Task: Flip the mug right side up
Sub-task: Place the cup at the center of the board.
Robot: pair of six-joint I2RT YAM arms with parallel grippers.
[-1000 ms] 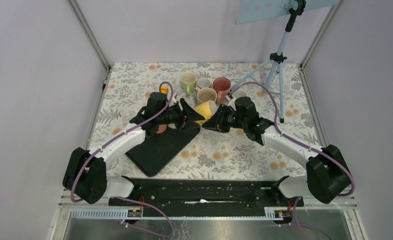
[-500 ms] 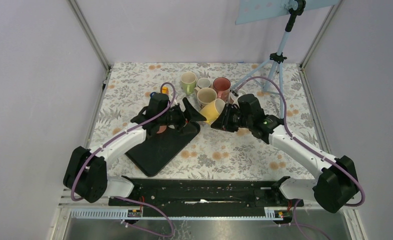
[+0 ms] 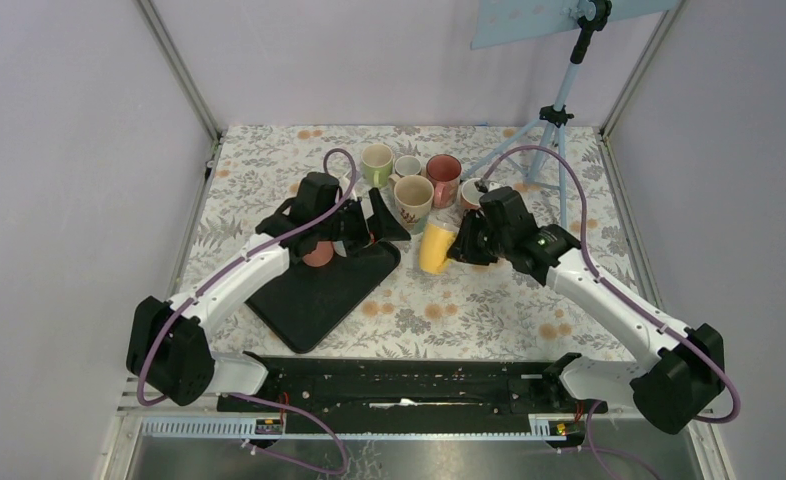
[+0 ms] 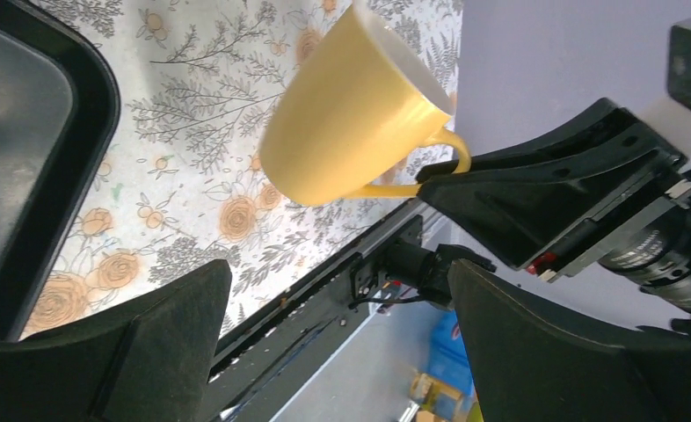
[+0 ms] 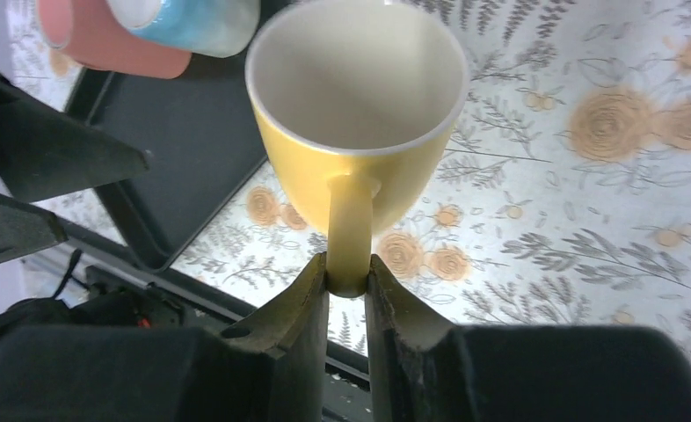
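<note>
The yellow mug (image 3: pixel 436 247) is located near the middle of the table (image 3: pixel 469 310), just right of the black tray (image 3: pixel 319 300) and on the near side of a group of other mugs (image 3: pixel 412 190). It is gripped by its handle (image 5: pixel 351 229), on which the jaws of the right gripper (image 5: pixel 346 286) are pressed together. The left gripper (image 4: pixel 333 334) is spread wide and empty, and is positioned just left of the mug without touching it. The mug is seen with its mouth turned upward and its body tilted; whether its base rests on the table cannot be told. The turning is judged to be largely done. What remains is for the mug to be brought fully upright, set down on its base and released by the right gripper.
</note>
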